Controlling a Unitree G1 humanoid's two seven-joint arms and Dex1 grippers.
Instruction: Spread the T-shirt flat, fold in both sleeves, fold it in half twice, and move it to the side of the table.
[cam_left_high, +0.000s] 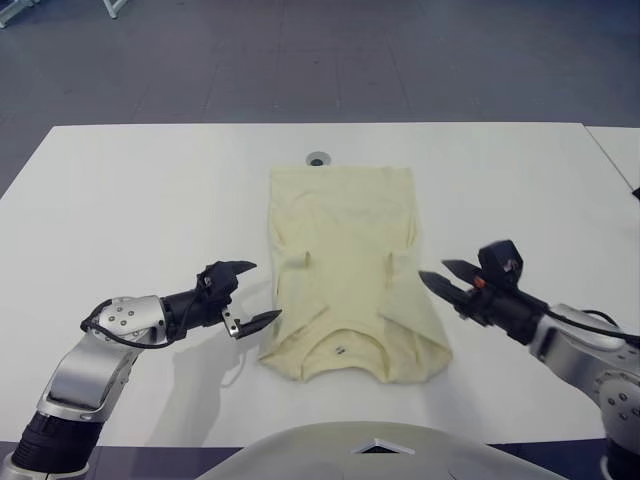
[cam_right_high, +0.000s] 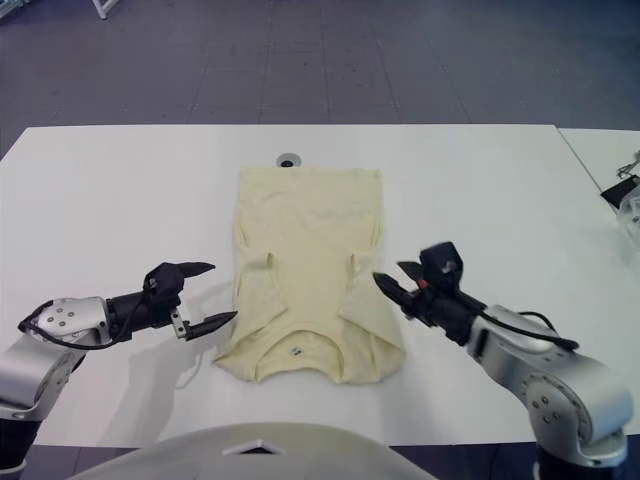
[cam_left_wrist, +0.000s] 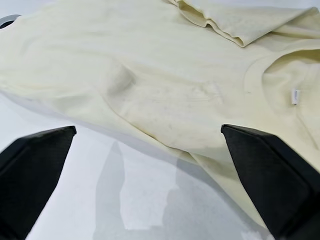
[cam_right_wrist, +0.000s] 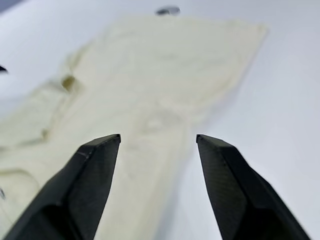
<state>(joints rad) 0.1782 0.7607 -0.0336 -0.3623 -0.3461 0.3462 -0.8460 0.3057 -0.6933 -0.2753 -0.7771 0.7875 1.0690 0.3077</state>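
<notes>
A pale yellow T-shirt (cam_left_high: 345, 270) lies flat in the middle of the white table (cam_left_high: 130, 200), collar toward me, with both sleeves folded in over the body. My left gripper (cam_left_high: 248, 293) hovers open just off the shirt's left edge near the collar end, nothing between its fingers. My right gripper (cam_left_high: 447, 276) is open beside the shirt's right edge, close to the folded sleeve. In the left wrist view the shirt (cam_left_wrist: 175, 85) spreads beyond the two black fingers (cam_left_wrist: 35, 170). The right wrist view looks along the shirt (cam_right_wrist: 150, 90) past its fingertips (cam_right_wrist: 100, 165).
A small round metal grommet (cam_left_high: 318, 159) sits in the table just beyond the shirt's hem. Bare tabletop stretches to both sides of the shirt. A second table edge (cam_right_high: 610, 160) with some gear shows at the far right.
</notes>
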